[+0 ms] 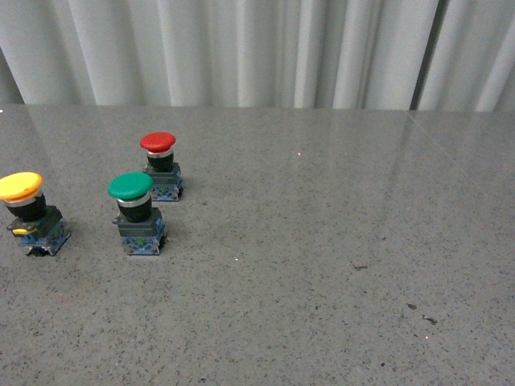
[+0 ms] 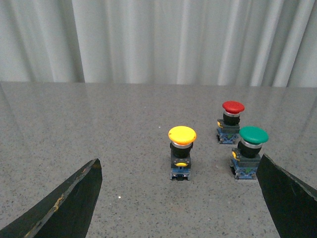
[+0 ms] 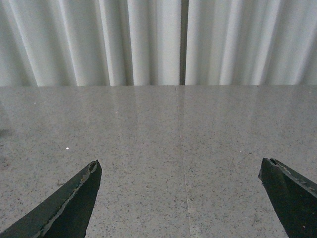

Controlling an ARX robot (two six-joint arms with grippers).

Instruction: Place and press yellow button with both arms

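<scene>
The yellow button [image 1: 26, 211] stands upright at the far left of the grey table, its round yellow cap on a black body over a blue-grey block. In the left wrist view the yellow button [image 2: 181, 152] sits ahead of my left gripper [image 2: 179, 166], well beyond its widely spread black fingers [image 2: 74, 203]. The left gripper is open and holds nothing. My right gripper [image 3: 181, 166] is open too, over bare table with no button before it. Neither arm shows in the front view.
A green-capped button [image 1: 138, 212] stands right of the yellow one, and a red-capped button [image 1: 161, 166] stands behind the green one. Both also show in the left wrist view, green-capped button [image 2: 249, 151] and red-capped button [image 2: 231, 121]. White curtains [image 1: 257, 48] close off the table's far edge.
</scene>
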